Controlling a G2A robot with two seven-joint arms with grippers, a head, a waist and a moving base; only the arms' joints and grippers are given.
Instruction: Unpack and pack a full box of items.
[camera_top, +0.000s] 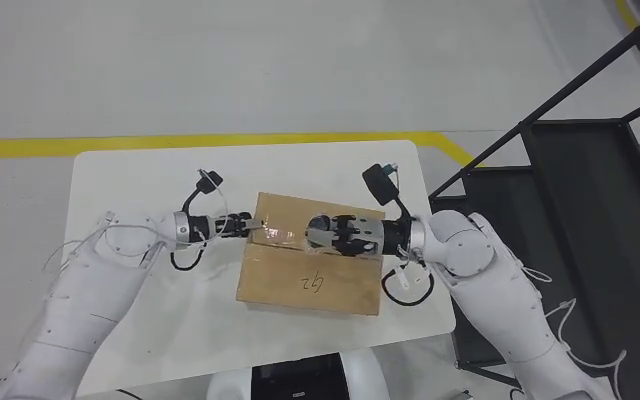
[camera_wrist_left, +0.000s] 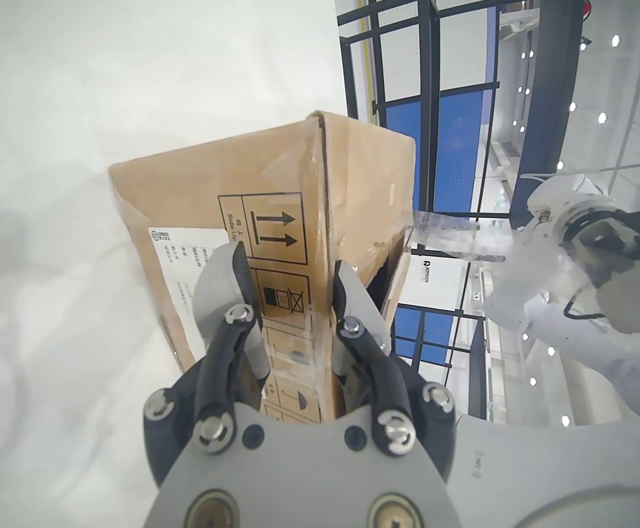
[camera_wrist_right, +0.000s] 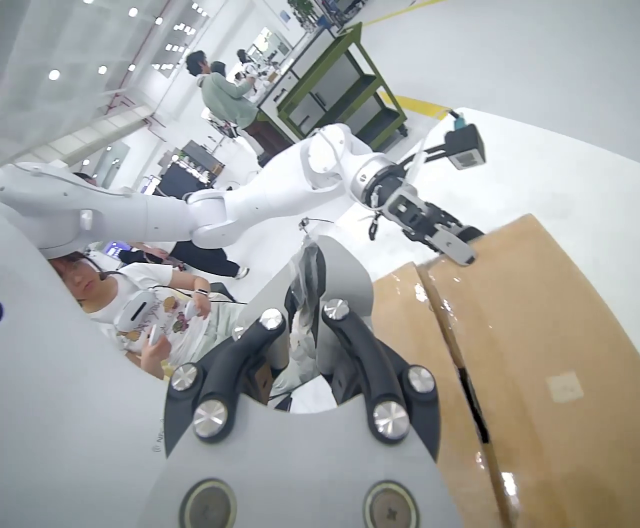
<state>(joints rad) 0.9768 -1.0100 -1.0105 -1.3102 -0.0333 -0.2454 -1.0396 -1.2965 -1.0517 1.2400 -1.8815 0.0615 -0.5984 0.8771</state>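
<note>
Cardboard box (camera_top: 310, 275) flat on white worktop (camera_top: 150, 330), mid-worktop, a little skewed. Long axis and top seam run left to right. Left hand (camera_top: 256, 226) at the box's left end, fingers spread astride the top edge where the seam ends. Right hand (camera_top: 311, 232) above the lid, pinching a strip of clear tape (camera_wrist_left: 450, 240) that stretches back to the box's edge.

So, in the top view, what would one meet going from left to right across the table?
Bare table → left gripper → right gripper, shut on a clear tape strip → black rack. The cardboard box overlaps both grippers, so it has no place of its own.
</note>
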